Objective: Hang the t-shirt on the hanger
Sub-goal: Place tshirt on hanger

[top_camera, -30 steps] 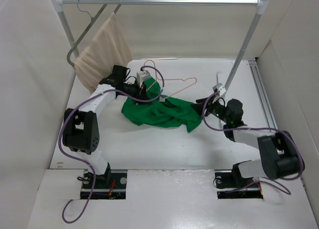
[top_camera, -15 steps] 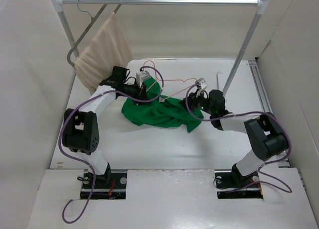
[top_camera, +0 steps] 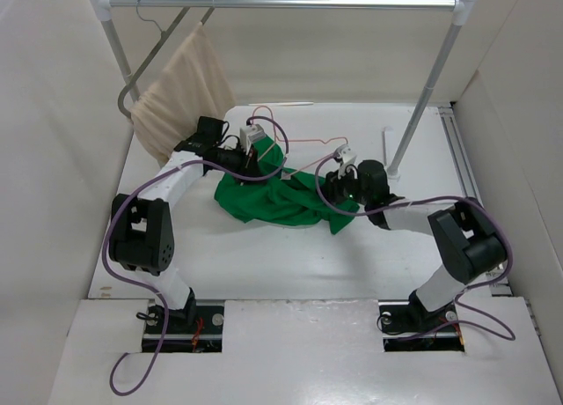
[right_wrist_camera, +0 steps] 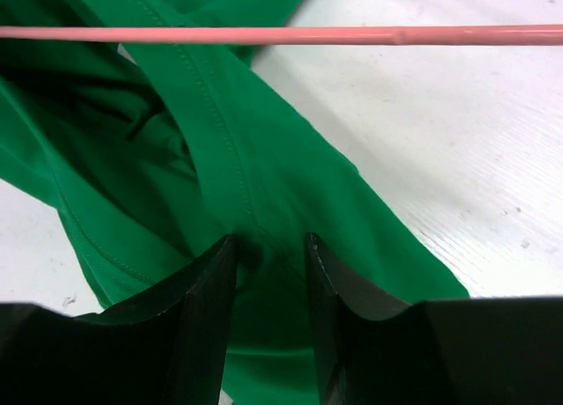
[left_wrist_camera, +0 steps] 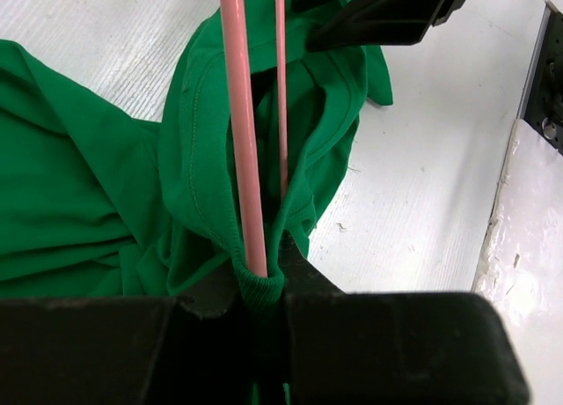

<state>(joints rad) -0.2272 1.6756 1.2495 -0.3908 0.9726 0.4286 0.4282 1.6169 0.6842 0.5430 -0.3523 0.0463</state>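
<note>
The green t-shirt [top_camera: 281,202] lies bunched in the middle of the table. The pink wire hanger [top_camera: 308,143] sticks up out of it, one end inside the shirt. My left gripper [top_camera: 262,163] is at the shirt's upper left. In the left wrist view the gripper [left_wrist_camera: 261,277] is shut on the ribbed collar of the t-shirt [left_wrist_camera: 88,176], with the hanger wire [left_wrist_camera: 242,141] running into the collar. My right gripper [top_camera: 334,187] is at the shirt's right edge. In the right wrist view the gripper [right_wrist_camera: 271,246] is open and straddles a fold of the t-shirt [right_wrist_camera: 264,176], below the hanger wire [right_wrist_camera: 290,35].
A clothes rack with a metal rail [top_camera: 299,2] spans the back; its right post [top_camera: 422,97] stands just behind my right arm. A beige cloth [top_camera: 180,92] hangs on a grey hanger [top_camera: 149,48] at the back left. Walls close in both sides.
My right arm has come down and slightly left at the shirt's right edge, its jaws now around a fold. The left arm and hanger have not moved.
</note>
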